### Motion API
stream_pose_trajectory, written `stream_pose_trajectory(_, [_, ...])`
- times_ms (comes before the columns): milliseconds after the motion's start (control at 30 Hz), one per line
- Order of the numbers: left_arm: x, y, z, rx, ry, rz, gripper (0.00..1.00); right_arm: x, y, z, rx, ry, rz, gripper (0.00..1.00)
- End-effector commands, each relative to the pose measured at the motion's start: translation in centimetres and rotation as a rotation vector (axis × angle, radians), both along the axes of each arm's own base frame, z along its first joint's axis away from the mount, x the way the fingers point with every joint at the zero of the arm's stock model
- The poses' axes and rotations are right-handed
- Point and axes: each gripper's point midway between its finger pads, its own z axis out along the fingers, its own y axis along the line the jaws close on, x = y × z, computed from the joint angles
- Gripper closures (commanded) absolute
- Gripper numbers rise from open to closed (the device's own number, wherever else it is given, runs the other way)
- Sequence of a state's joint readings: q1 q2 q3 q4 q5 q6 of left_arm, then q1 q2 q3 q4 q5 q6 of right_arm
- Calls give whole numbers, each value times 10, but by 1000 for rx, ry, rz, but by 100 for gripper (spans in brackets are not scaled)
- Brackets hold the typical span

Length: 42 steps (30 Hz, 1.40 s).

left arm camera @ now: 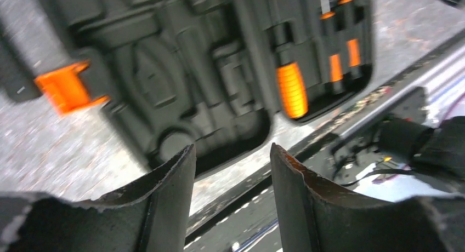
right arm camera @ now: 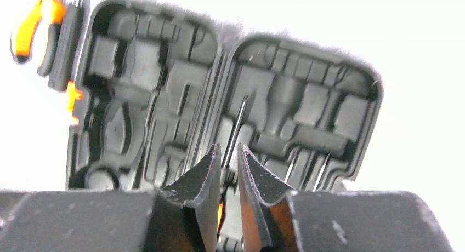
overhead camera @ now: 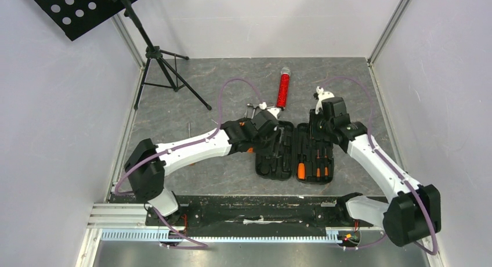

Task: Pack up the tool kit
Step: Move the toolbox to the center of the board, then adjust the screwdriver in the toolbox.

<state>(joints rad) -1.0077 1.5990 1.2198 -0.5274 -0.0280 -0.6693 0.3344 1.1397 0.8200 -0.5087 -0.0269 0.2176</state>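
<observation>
Grey worktop [overhead camera: 232, 183] carries the open case [overhead camera: 272, 165] between both arms, screwdrivers [overhead camera: 317, 169] in its right half; the left end effector [left arm camera: 230, 153] hovers wide and empty over the blurred left half, the right end effector [right arm camera: 227, 149] is narrow, an orange sliver [right arm camera: 220, 215] half-hidden between its fingers [right arm camera: 203, 175], grip unclear

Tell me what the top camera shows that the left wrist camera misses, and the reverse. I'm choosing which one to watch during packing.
Only the top view: the red tube, the tripod stand and a thin metal piece lying on the table left of the case. Only the left wrist view: the left fingers up close, apart with nothing between them. Both: the black case lying open and flat, with orange-handled screwdrivers seated in one half.
</observation>
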Motion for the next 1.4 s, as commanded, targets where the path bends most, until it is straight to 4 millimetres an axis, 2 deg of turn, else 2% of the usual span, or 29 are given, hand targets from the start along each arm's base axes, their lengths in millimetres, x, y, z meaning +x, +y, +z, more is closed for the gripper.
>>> stream_pose_trajectory(0, [6,-52,18,-108,-26,8,45,31,-2,5,44,-34,-7,81])
stream_pose_trajectory(100, [-6,-82,17,-165,24,-36,54,35,0,-10,104,-3,-10,82])
stream_pose_trajectory(167, [-13,-96,10,-177,51,-56,64,35,4,-17,152,6,-5,82])
stream_pose_trajectory(300, [-25,-113,-3,-190,110,-87,79,32,8,-35,190,44,4,83])
stream_pose_trajectory(400, [-29,-122,-11,-194,146,-100,85,31,6,-45,205,52,-7,85])
stream_pose_trajectory(533, [-34,-132,-19,-198,197,-110,90,28,5,-58,221,81,-12,86])
stream_pose_trajectory(833, [-43,-145,-47,-153,306,-134,91,19,-1,-81,227,119,-35,88])
stream_pose_trajectory(933, [-45,-144,-58,-123,344,-123,92,14,0,-90,231,145,-31,89])
stream_pose_trajectory(1100, [-41,-129,-78,-94,418,-53,98,10,0,-95,233,160,-25,89])
stream_pose_trajectory(1267, [-40,-108,-100,-60,498,11,98,9,3,-92,251,157,-14,90])
stream_pose_trajectory(1367, [-41,-97,-106,-32,512,25,98,14,5,-85,262,135,-9,90])
